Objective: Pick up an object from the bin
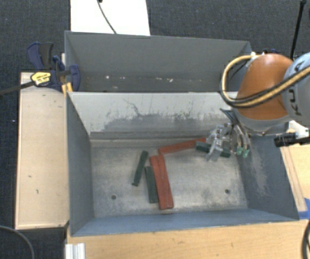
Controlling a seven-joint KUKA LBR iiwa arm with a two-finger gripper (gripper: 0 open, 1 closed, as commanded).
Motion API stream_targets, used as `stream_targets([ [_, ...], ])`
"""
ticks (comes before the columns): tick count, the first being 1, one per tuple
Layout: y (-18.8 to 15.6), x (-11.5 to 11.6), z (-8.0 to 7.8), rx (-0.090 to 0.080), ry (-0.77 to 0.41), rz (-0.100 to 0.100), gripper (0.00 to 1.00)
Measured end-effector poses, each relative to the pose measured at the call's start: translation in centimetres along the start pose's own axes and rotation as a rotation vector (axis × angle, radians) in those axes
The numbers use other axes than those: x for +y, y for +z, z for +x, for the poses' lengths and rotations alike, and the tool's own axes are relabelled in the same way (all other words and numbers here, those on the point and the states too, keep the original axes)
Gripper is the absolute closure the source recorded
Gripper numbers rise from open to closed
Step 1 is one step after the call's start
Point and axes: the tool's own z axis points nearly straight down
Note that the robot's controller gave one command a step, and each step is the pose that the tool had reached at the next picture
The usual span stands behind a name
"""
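In the camera view the grey bin (117,112) holds a few loose sticks on its floor, and the arm (306,90) reaches in from the right, its wrist under an orange cover (263,85) with a yellowish cable (229,74) looped round that cover's left side. The pincer (220,147) is low in the bin, in the back right part of the floor, near the foot of the right wall. Whether it is released, clenched or grasping something cannot be told, since its metal parts blur together there. It sits at the right end of the slanted bar (177,147), a red-brown stick lying near the foot of the back wall and rising slightly to the right. A dark green stick (202,147) shows at that same end, on both sides of the pincer; whether it touches the pincer or the bar cannot be told. The left end of the slanted bar meets the top of the long bar (163,183), a second red-brown stick running toward the front wall, so the two form a corner. Along the left side of the long bar lies the right green bar (152,186), dark and thin. The left green bar (140,169), also dark, lies tilted just beyond it. The rest of the floor is bare, scuffed metal.
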Motion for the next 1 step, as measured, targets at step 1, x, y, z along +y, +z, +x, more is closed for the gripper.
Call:
stream_targets([
  [1,-0.73,0.00,0.00,0.000,-0.001,0.000,1.00],
])
